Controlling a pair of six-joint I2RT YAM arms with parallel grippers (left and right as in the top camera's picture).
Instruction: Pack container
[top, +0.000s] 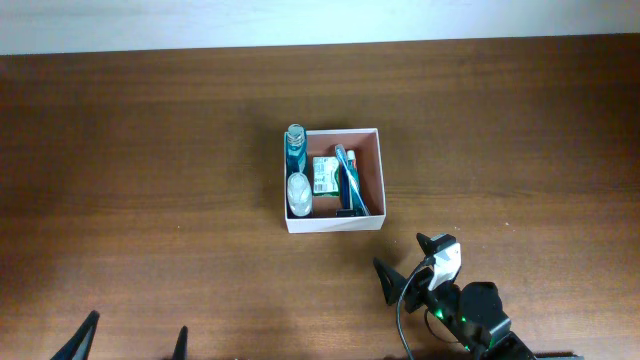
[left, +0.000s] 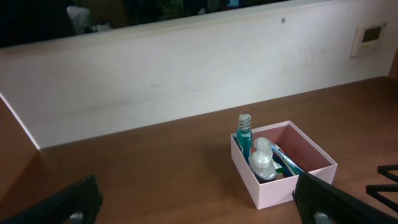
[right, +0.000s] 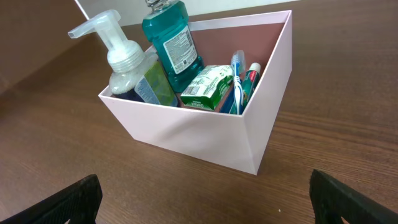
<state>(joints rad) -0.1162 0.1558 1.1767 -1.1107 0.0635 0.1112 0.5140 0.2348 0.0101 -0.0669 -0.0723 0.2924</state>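
We find the white container, with toiletries inside, at the middle of the table, near our right fingers, spread wide and empty like our left fingers.

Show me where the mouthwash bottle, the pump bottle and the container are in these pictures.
mouthwash bottle (right: 176, 53): right wrist view, on its white label.
pump bottle (right: 124, 59): right wrist view, on its pale collar below the nozzle.
container (right: 186, 134): right wrist view, on its near white wall.
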